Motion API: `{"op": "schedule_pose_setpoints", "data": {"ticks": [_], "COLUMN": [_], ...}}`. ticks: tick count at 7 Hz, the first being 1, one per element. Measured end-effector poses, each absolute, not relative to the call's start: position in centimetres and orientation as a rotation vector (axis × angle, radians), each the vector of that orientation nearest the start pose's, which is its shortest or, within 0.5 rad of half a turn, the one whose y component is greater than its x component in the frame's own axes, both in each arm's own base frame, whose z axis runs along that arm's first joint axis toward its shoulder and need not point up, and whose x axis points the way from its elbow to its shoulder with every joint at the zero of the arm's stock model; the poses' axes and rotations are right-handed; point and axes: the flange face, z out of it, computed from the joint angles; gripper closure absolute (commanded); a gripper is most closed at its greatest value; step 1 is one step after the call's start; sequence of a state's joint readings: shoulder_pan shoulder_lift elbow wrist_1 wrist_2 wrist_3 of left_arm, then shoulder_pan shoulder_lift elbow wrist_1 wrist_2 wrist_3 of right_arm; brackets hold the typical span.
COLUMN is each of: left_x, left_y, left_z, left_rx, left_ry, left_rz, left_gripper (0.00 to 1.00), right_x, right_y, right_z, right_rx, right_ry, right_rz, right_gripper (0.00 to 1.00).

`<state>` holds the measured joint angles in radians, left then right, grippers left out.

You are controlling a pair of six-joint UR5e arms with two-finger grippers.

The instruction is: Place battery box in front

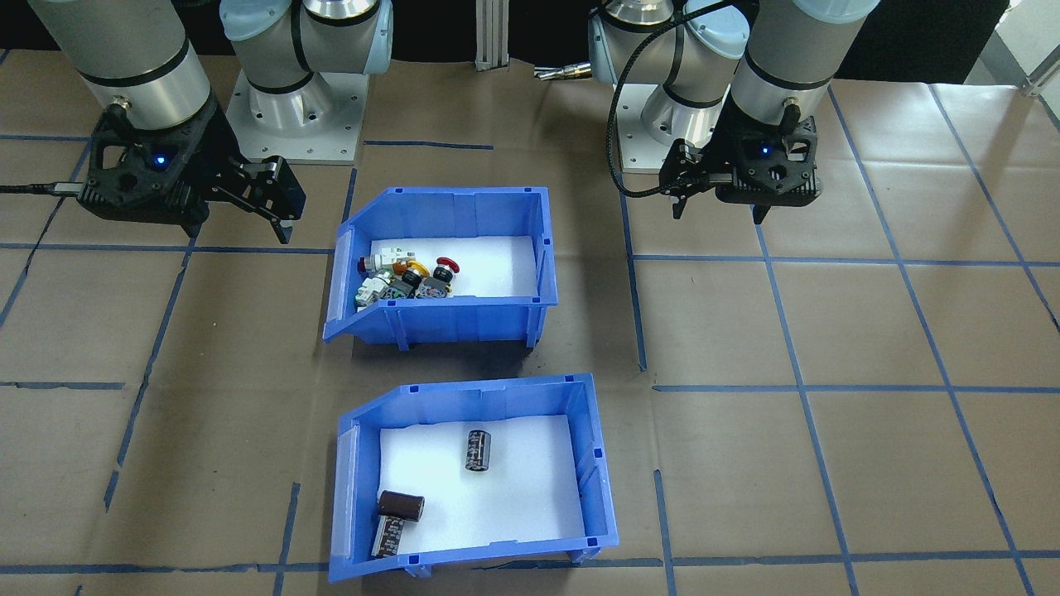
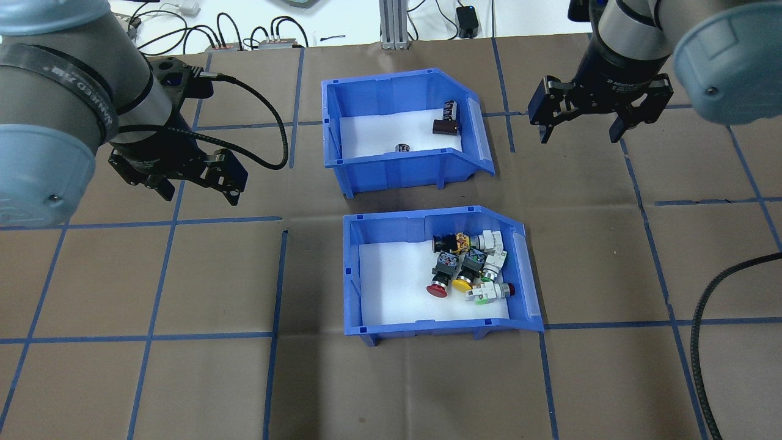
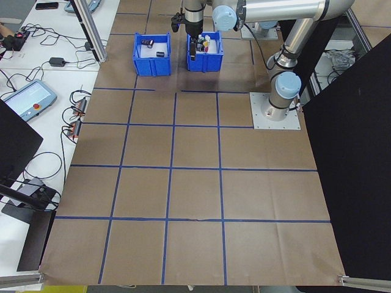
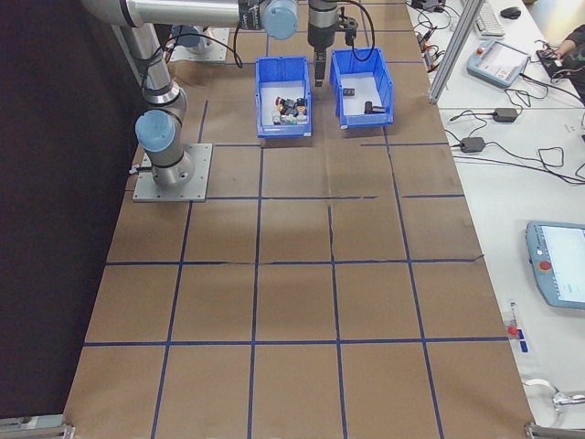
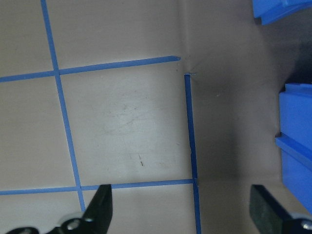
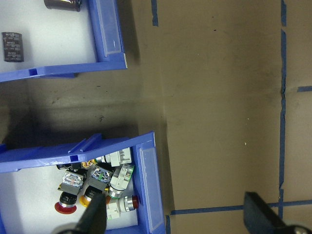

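Observation:
The battery box (image 2: pixel 391 91) is a blue bin with a white liner holding three dark cylindrical cells (image 1: pixel 478 449). It is the bin farther from the robot, at the bottom of the front-facing view (image 1: pixel 497 391). My left gripper (image 2: pixel 198 183) hangs open and empty over bare table to the bins' left, seen from my side; its wrist view catches a corner of the battery box (image 5: pixel 282 9). My right gripper (image 2: pixel 577 131) is open and empty, hovering to the right of the battery box (image 6: pixel 105 29).
An identical blue bin (image 2: pixel 440 318) with colourful push-button switches (image 2: pixel 467 266) sits just behind the battery box, nearer the robot. Blue tape lines grid the brown table. Cables and a metal post (image 2: pixel 394 24) lie past the far edge.

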<state>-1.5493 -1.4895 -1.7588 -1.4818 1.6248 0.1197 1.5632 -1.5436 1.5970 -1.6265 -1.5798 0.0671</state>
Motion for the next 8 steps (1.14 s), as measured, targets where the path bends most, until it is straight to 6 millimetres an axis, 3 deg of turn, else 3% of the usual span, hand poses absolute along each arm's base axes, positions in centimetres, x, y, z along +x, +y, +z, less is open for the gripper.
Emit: {"op": "schedule_pose_setpoints", "data": {"ticks": [4,8], "left_x": [-11.6,-11.6], "left_y": [-46.4,-46.4], "left_z": [46.7,45.7], "left_rx": [0.145,0.146], "left_ry": [3.075,3.082], "left_rz": [-0.021,0.013], "left_gripper": [0.0,0.0], "right_x": [12.8,12.8], "right_y": [-50.2,-50.1], "right_z": [45.8,45.8], "right_rx": [0.201,0.197], "right_ry": [3.151,3.152], "right_rz": [0.035,0.039], "right_gripper": [0.0,0.0]}}
